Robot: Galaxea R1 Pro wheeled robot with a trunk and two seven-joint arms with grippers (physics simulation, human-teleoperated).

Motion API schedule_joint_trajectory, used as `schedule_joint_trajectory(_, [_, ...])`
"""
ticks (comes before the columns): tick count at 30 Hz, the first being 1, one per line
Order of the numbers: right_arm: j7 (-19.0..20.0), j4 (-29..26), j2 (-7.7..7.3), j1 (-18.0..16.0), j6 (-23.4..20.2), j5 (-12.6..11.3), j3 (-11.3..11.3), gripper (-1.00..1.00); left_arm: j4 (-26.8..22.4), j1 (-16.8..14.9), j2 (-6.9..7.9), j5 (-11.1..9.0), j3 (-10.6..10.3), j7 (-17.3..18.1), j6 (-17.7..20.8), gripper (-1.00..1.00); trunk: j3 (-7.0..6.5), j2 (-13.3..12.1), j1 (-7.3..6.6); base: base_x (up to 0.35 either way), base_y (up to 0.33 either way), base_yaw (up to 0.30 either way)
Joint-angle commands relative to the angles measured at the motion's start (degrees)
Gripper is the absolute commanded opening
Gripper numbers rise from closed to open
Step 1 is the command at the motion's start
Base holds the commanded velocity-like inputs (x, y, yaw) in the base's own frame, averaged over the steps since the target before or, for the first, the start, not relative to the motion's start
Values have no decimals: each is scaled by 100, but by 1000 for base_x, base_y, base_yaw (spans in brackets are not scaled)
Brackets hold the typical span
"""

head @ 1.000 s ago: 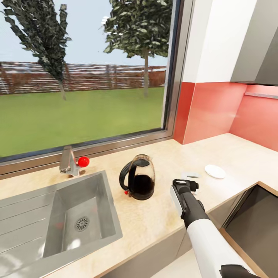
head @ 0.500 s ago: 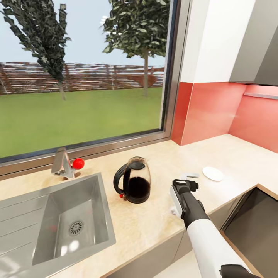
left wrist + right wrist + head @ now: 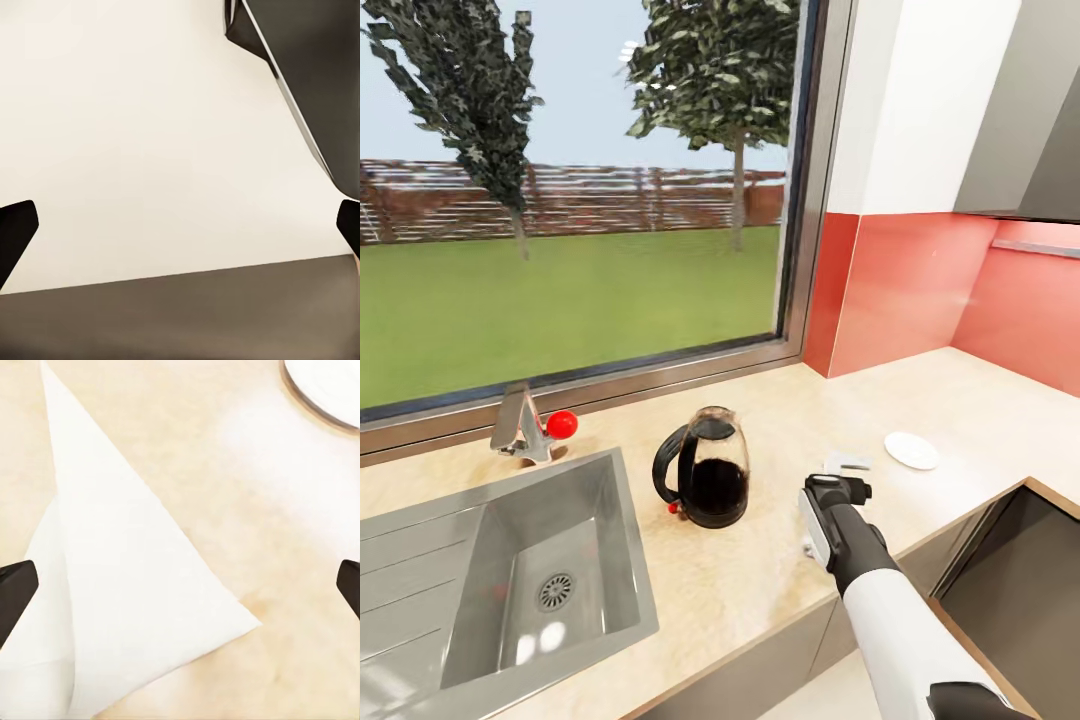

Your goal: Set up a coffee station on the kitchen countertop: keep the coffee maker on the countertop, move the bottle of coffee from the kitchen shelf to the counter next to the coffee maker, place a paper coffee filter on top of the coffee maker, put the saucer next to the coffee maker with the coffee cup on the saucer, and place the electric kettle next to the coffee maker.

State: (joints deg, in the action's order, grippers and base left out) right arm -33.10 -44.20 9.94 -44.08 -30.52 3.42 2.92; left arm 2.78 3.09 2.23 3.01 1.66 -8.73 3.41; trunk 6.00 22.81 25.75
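Observation:
On the light tan kitchen countertop stands the electric kettle, clear glass with a black base and loop handle. To its right lies the white paper coffee filter, and beyond that the white saucer. My right gripper hangs just above the filter, pointing down. In the right wrist view the filter spreads as a creased cone between the open fingertips of the right gripper, with the saucer at one corner. The left gripper is open over a pale surface, holding nothing.
A steel sink with a faucet and red knob sits left of the kettle. A big window runs behind the counter, and the red backsplash turns the corner at the right. A dark recessed opening lies at the lower right.
The camera has shifted, so the whole scene sits a little further left. My right gripper has come down slightly over the filter. Kettle, filter and saucer stay put.

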Motion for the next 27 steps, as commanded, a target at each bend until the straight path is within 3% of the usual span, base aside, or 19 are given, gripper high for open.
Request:
schedule_joint_trajectory(1, [5, 5, 6, -4, -42, 36, 15, 100, -6, -1, 0, 33, 18, -14, 20, 100, 11, 11, 3, 0, 0, 0])
schedule_joint_trajectory(27, [5, 276, 6, -4, -33, 36, 24, 100, -5, -1, -3, 30, 17, -11, 28, 100, 11, 11, 3, 12, -12, 0])
